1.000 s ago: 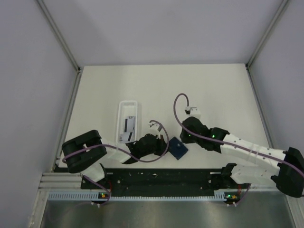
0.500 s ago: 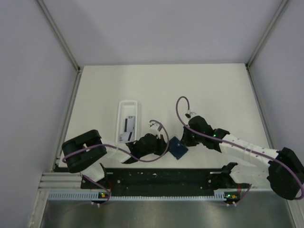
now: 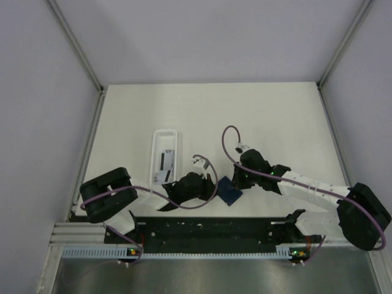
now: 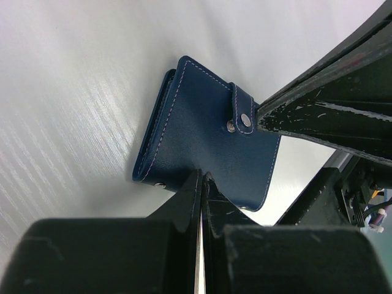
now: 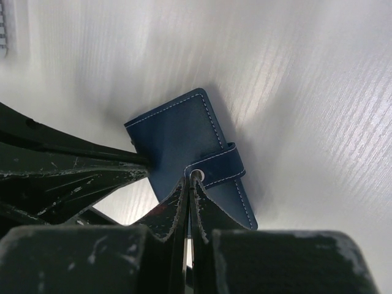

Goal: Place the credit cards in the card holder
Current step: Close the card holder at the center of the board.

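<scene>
The fingers point(image 4: 122, 257) of my left gripper point(image 4: 201, 180) are drawn together to a thin slit and nip the near edge of the small dark navy-blue folding card holder with pale stitching point(image 4: 202, 138). The fingers point(image 5: 153, 223) of my right gripper point(image 5: 191, 181) are pinched just as tightly on the end of its navy closing strap point(image 5: 223, 164), right at the snap. The card holder sits on the white table point(image 3: 275, 116) close to the near edge, between the two grippers, with its strap wrapped over one edge. From above I see the left arm lying low, folded along the near edge and reaching rightward to the holder. The right arm stretches leftward from its base, its forearm low and its wrist tipped down onto the same spot, with a purple cable point(image 3: 228, 138) arching over it. That top view shows me only a dark blue patch between the wrists. The wrist cameras give the stitching, the small silver snap stud point(image 4: 245, 118) and each gripper's grip, and each also catches the other gripper's black, scuffed fingers at the holder's far side. Only the top view shows the long white translucent plastic tray point(image 3: 154, 150) to the left, where the grey-white credit cards with black stripes point(image 3: 165, 160) lie, well apart from the holder.
</scene>
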